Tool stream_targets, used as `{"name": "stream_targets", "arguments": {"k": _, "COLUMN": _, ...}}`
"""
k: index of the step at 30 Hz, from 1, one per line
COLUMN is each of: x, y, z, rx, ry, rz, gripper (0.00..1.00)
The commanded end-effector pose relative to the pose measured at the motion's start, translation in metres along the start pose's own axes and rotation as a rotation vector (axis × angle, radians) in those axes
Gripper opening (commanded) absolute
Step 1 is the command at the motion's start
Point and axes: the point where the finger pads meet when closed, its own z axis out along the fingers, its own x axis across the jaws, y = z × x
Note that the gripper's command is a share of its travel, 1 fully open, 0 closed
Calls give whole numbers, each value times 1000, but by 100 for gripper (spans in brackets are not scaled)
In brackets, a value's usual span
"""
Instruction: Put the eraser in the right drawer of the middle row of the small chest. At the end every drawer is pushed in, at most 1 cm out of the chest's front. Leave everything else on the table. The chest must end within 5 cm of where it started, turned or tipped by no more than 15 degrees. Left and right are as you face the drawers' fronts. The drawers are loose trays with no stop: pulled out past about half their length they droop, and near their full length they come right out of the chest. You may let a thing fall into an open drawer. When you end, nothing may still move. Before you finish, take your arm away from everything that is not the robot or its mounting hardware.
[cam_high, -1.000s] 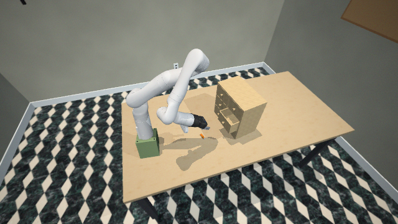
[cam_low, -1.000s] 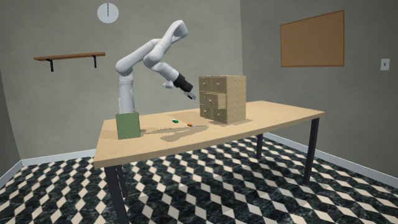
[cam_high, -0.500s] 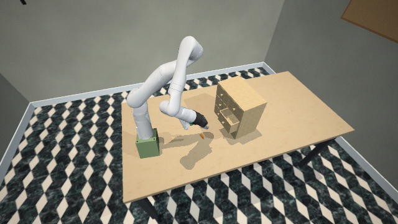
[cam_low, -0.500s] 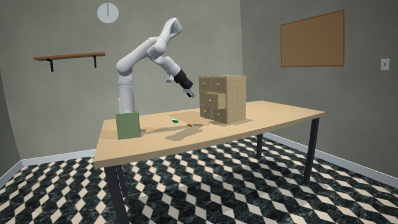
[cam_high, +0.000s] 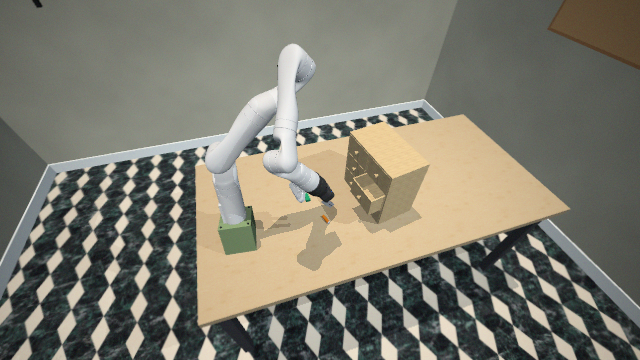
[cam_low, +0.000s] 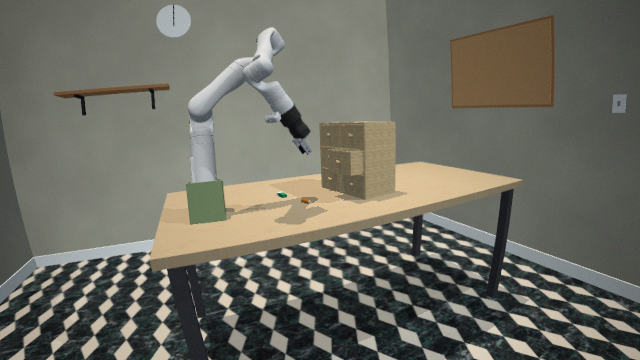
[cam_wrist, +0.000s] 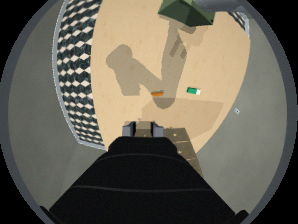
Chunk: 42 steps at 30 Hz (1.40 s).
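Note:
The eraser looks to be the green block with a white end (cam_high: 307, 197) (cam_low: 282, 194) (cam_wrist: 192, 91), flat on the table. The small chest (cam_high: 407, 192) (cam_low: 381, 160) (cam_wrist: 186, 142) stands upright with its drawer fronts toward the arm's base. Its right middle drawer (cam_high: 366, 200) (cam_low: 344, 163) is pulled well out and looks about level; its visible inside shows nothing. The other visible drawers look pushed in. The middle row's left drawer is partly hidden in the exterior view. My gripper (cam_high: 328, 203) (cam_low: 302, 147) (cam_wrist: 143, 126) is partly open and empty, above the table in front of the chest, pointing down at a slant.
A small orange object with a pale tip (cam_high: 325, 219) (cam_low: 305, 200) (cam_wrist: 157, 94) lies near the eraser, on the side away from the back wall. The green base block (cam_high: 238, 238) (cam_low: 206, 202) (cam_wrist: 182, 12) carries the arm at the table's left end.

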Motion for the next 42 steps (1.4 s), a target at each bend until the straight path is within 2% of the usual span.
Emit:
{"name": "stream_targets", "arguments": {"k": 1, "x": 5, "y": 10, "z": 1, "rx": -3, "ry": 9, "rz": -27, "gripper": 67}}
{"name": "stream_targets", "arguments": {"k": 16, "x": 5, "y": 10, "z": -15, "rx": 150, "ry": 7, "rz": -28, "gripper": 67}}
{"name": "stream_targets", "arguments": {"k": 18, "x": 5, "y": 10, "z": -15, "rx": 150, "ry": 7, "rz": -28, "gripper": 67}}
{"name": "stream_targets", "arguments": {"k": 33, "x": 5, "y": 10, "z": -30, "rx": 300, "ry": 5, "rz": -29, "gripper": 67}}
{"name": "stream_targets", "arguments": {"k": 35, "x": 5, "y": 10, "z": -30, "rx": 300, "ry": 5, "rz": -29, "gripper": 67}}
{"name": "stream_targets", "arguments": {"k": 42, "x": 5, "y": 10, "z": -37, "rx": 368, "ry": 4, "rz": -29, "gripper": 67}}
